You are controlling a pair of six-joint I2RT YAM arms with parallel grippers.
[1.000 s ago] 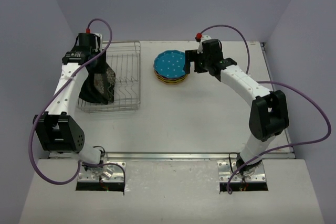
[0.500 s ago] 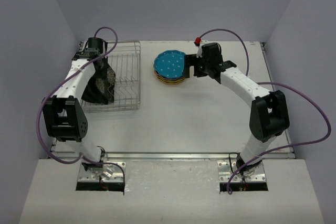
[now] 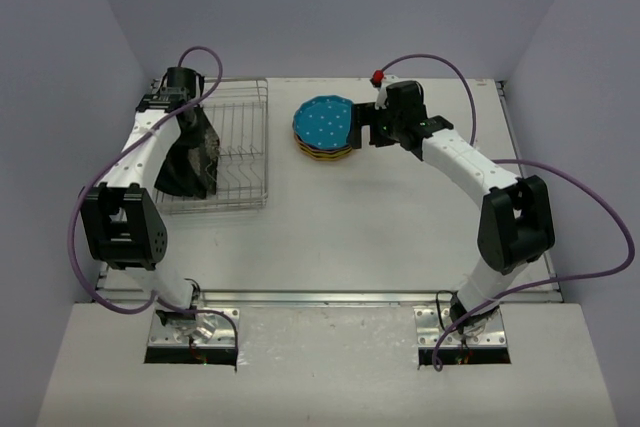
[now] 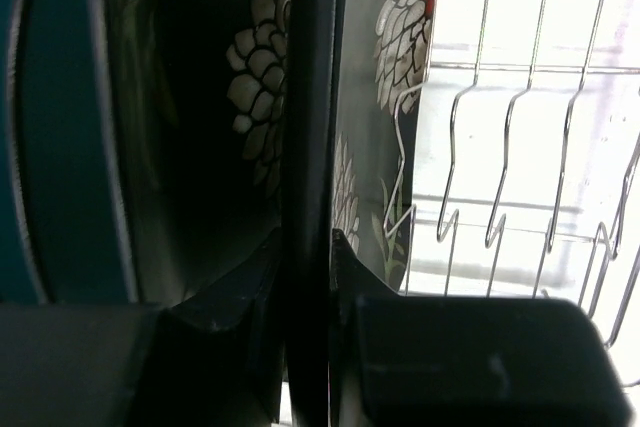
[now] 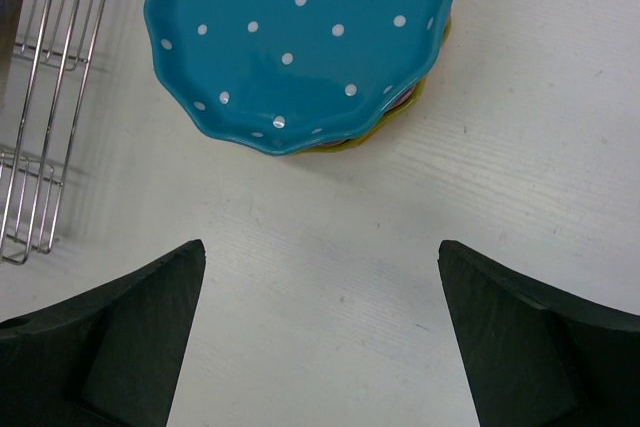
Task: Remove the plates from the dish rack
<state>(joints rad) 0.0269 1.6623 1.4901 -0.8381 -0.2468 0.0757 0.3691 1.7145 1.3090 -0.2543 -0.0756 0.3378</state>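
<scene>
My left gripper [image 3: 186, 112] is at the far left end of the silver wire dish rack [image 3: 240, 147]. In the left wrist view it [image 4: 308, 239] is shut on the rim of an upright black plate with white flowers [image 4: 375, 147]. The black plate [image 3: 203, 144] stands among the tines. A dark teal plate [image 4: 60, 137] stands beside it on the left. A stack of scalloped plates with the dotted blue one [image 3: 323, 121] on top lies on the table right of the rack. My right gripper [image 3: 362, 125] is open and empty beside the stack, with the blue plate [image 5: 300, 37] just ahead of its fingertips [image 5: 185, 272].
The rack's right rows of tines [image 4: 520, 147] hold nothing. The rack's near corner [image 5: 35, 127] shows left of the stack in the right wrist view. Purple walls close in the white table [image 3: 380, 227] on three sides.
My left arm has swung in toward the rack and its gripper has shifted slightly right onto the black plate. My right gripper has stayed beside the stack.
</scene>
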